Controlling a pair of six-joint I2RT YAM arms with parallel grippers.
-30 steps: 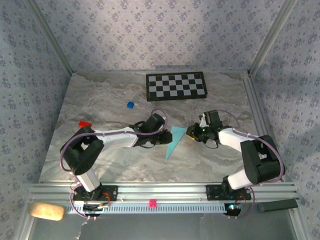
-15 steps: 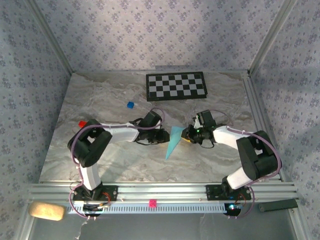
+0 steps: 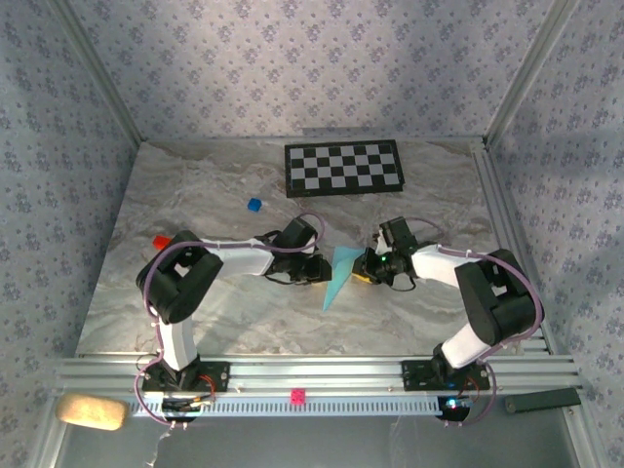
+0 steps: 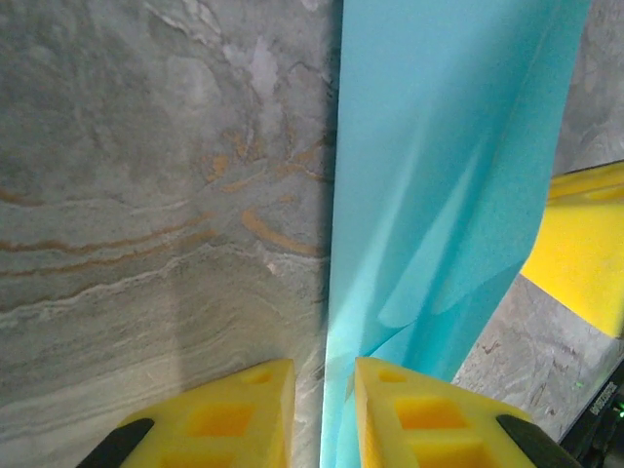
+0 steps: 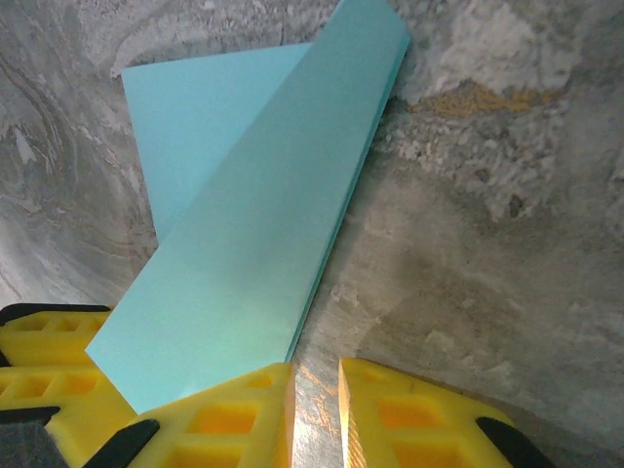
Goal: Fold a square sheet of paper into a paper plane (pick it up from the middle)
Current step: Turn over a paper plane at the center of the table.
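The square sheet of paper (image 3: 337,273) is light blue and folded into a slim dart, the paper plane, with its point toward the arms. It lies mid-table between both grippers. My left gripper (image 3: 319,268) is at its left side. In the left wrist view the paper (image 4: 439,146) rises with its edge running into the narrow gap of that gripper (image 4: 324,390), and bare table shows beside it. My right gripper (image 3: 365,265) is at the paper's right. Its jaws (image 5: 317,390) stand slightly apart over bare table, the paper (image 5: 253,195) overlapping the left fingertip.
A black-and-white checkerboard (image 3: 342,168) lies at the back. A small dark-blue cube (image 3: 254,205) sits left of it, and a red piece (image 3: 161,240) near the left arm. Patterned walls and metal rails (image 3: 492,210) enclose the marble table.
The right gripper has closed in a little on the paper, and the left arm's elbow has swung rightward. The paper has stayed almost in place.
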